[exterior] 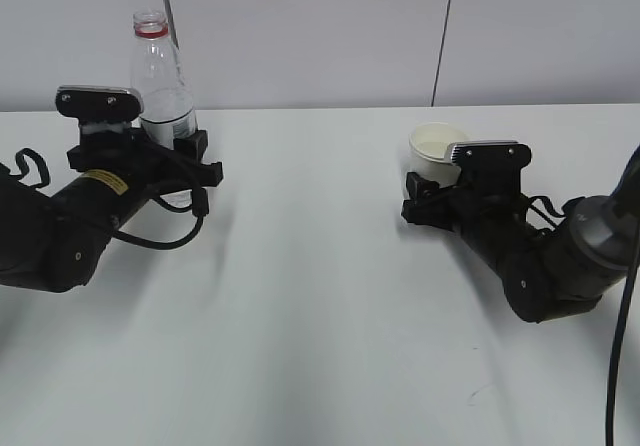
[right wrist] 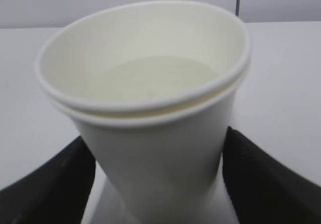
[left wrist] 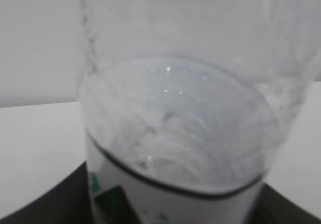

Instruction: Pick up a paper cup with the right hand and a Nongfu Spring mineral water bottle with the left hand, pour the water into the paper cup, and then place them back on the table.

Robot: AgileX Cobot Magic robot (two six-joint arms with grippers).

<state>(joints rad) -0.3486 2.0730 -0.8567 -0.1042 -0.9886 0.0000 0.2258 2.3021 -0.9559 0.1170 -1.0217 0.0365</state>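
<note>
The Nongfu Spring mineral water bottle (exterior: 160, 76) stands upright at the back left with no cap and a red neck ring. My left gripper (exterior: 185, 161) is shut on its lower body. In the left wrist view the bottle (left wrist: 175, 108) fills the frame, with some water (left wrist: 170, 138) above the label, and my gripper (left wrist: 170, 215) has dark fingers at both bottom corners. The paper cup (exterior: 437, 149) sits upright at the right, with my right gripper (exterior: 425, 196) shut on it. In the right wrist view the cup (right wrist: 150, 148) holds pale liquid (right wrist: 150, 78) between my gripper's (right wrist: 158, 184) black fingers (right wrist: 256, 179).
The white table (exterior: 320, 286) stretches between and in front of the two arms. A pale wall with vertical seams (exterior: 443, 36) runs behind the table. A black cable (exterior: 622, 346) hangs at the right edge.
</note>
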